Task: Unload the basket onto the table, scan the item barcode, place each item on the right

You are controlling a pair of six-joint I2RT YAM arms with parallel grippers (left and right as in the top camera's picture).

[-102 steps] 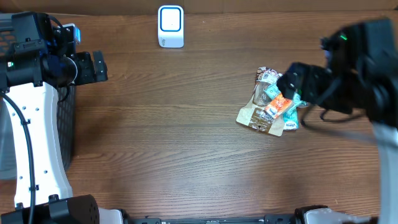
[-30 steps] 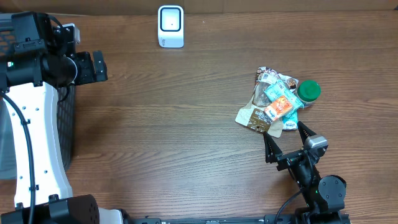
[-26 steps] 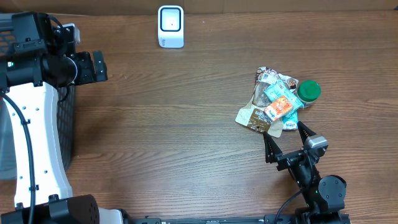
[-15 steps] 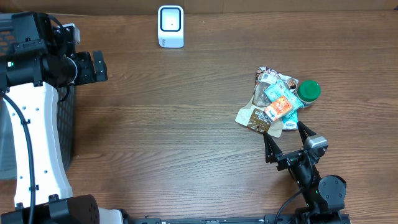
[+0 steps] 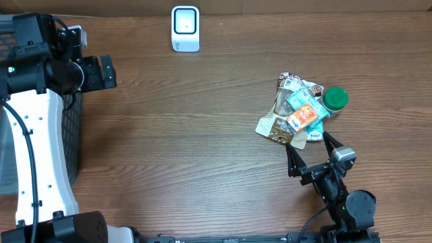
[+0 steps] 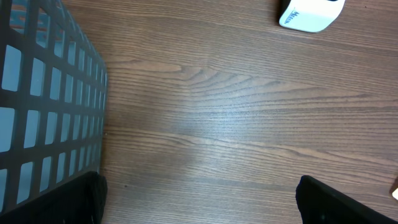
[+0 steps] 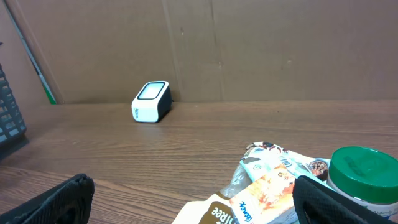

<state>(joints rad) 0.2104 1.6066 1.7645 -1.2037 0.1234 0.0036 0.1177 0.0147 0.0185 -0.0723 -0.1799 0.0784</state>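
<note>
Lately the right gripper (image 5: pixel 308 142) has backed off the snack-packet pile (image 5: pixel 295 113), jaws apart, empty; left gripper (image 5: pixel 100 73) gapes too; the pile lies unscanned, well right of the barcode scanner (image 5: pixel 185 28)

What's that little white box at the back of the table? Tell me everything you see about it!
The little white box has rounded corners and looks like smooth plastic. Its top holds a pale, glassy window with a blue edge. Small grey lettering runs along one side, too small to read. It sits alone on the wooden table, close to the brown cardboard wall at the back. Nothing touches it; the pile of snack packets lies well away.
</note>
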